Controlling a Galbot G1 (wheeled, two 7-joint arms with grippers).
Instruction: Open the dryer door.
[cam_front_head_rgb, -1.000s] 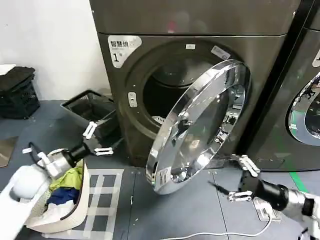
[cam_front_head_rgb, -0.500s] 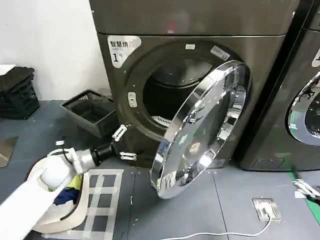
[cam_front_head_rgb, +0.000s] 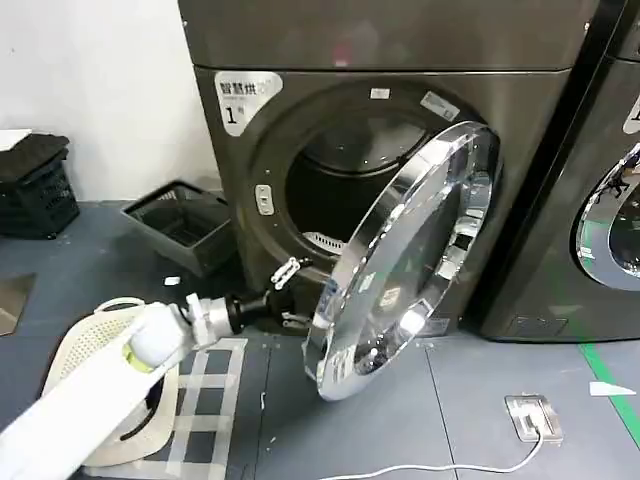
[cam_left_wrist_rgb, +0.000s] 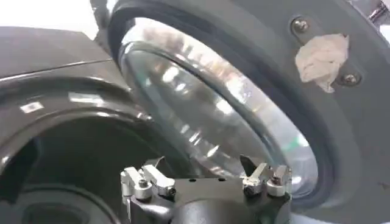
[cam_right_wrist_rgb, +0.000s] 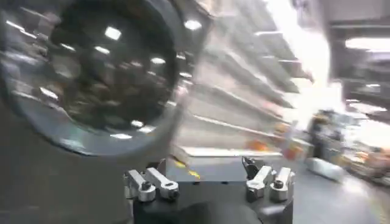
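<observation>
Dryer door: one, chrome-ringed with dark glass, swung partly open and hanging out over the floor from the front of the grey-bronze machine marked "1". One left end effector, fingers spread wide and holding nothing, sits low between the machine's front and the door's inner face, just beside the door's lower edge. One right end effector shows in its wrist view, also spread wide and empty. A second chrome-ringed machine stands at the right edge. On the grey floor: one white laundry basket, one dark tray, one black crate.
</observation>
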